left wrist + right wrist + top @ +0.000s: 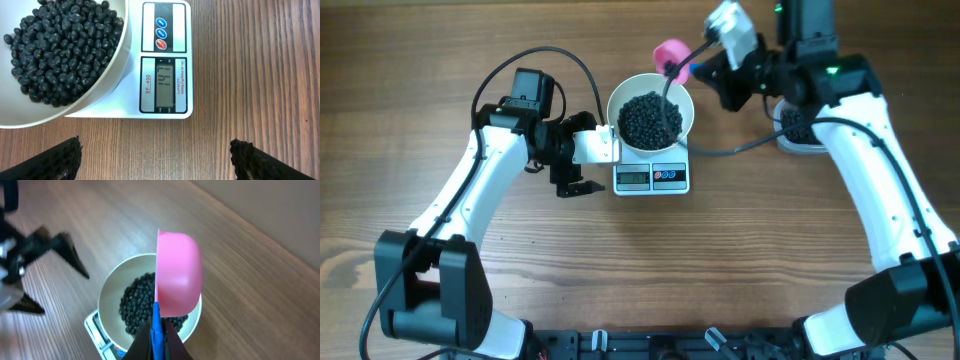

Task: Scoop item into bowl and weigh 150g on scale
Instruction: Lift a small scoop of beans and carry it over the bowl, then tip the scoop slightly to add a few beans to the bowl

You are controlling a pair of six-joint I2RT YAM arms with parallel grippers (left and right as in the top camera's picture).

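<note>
One bowl [686, 110] of beans [650, 118] sits on one scale [650, 178] near one scoop [670, 53].

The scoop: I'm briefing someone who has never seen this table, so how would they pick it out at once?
On the wooden table, a white bowl of black beans sits on a scale. Over the bowl's far rim, in the right arm's fingers, hangs the scoop. It is the only pink thing there, with a blue handle.
</note>
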